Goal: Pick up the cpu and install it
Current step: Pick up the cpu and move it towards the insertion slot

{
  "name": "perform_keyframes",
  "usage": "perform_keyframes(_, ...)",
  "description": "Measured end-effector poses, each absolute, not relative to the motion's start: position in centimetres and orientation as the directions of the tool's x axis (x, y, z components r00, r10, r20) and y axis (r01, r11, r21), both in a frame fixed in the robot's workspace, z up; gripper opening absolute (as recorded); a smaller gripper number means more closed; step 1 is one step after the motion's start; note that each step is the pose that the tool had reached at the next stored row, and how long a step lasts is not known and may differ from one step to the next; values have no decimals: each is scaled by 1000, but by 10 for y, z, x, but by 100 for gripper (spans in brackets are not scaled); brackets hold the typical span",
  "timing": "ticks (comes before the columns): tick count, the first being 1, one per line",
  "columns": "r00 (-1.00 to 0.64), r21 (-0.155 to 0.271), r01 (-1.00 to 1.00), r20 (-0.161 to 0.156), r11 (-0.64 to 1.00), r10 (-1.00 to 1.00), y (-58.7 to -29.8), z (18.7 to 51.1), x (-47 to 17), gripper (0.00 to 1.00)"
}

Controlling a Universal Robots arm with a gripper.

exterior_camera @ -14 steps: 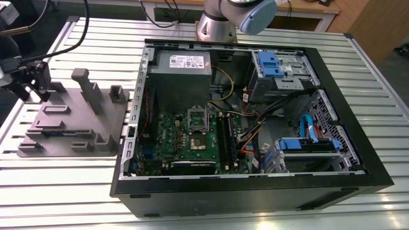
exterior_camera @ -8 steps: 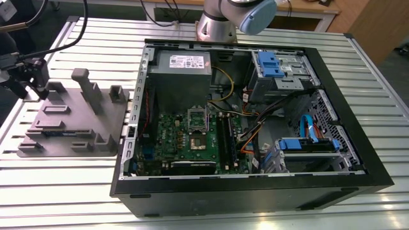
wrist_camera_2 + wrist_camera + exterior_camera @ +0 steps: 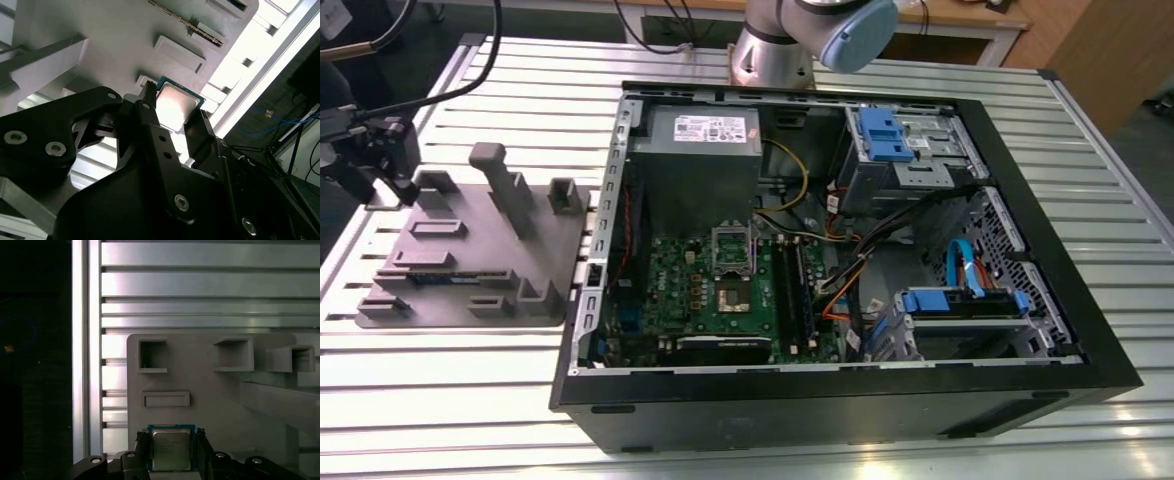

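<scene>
1. Exterior view, at its left edge: the gripper hung over the far corner of a gray holder, which lay flat on the slatted metal table.
2. Close beside the holder, toward the exterior view's right, stood an open computer case. A green motherboard filled the left part of the case, with its socket uncovered and a gray power supply beyond it.
3. Further right inside the case sat two blue drive brackets, one far and one near. The arm base rose behind the case.
4. In both wrist views the cpu lay between the two black fingers. They were drawn in narrow against its opposite edges, gripping it. Its shiny metal top faced the cameras.
5. The cpu was at the edge of the holder, just beside a shallow rectangular recess. It hung clear above the holder.
</scene>
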State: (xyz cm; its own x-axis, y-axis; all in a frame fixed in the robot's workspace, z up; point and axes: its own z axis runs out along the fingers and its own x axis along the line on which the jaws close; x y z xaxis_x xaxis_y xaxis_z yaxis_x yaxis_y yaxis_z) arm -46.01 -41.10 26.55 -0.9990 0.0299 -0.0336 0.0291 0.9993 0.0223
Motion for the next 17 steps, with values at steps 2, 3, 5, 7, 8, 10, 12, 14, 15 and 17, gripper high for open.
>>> perform_keyframes(2, -999, 22, 29, -34, 999, 30, -411, 267, -460, 47)
perform_keyframes(3, -999, 22, 29, -34, 999, 30, -411, 267, -460, 47)
perform_keyframes(5, -999, 22, 29, -34, 999, 30, -411, 268, -460, 47)
perform_keyframes(7, -999, 22, 29, -34, 999, 30, -411, 269, -460, 47)
perform_keyframes(8, -999, 22, 29, -34, 999, 30, -411, 270, -460, 47)
perform_keyframes(10, -999, 22, 29, -34, 999, 30, -411, 271, -460, 47)
perform_keyframes(12, -999, 22, 29, -34, 999, 30, -411, 272, -460, 47)
perform_keyframes(14, -999, 22, 29, -34, 999, 30, -411, 273, -460, 47)
perform_keyframes(15, -999, 22, 29, -34, 999, 30, -411, 274, -460, 47)
perform_keyframes(17, -999, 22, 29, -34, 999, 30, -411, 275, -460, 47)
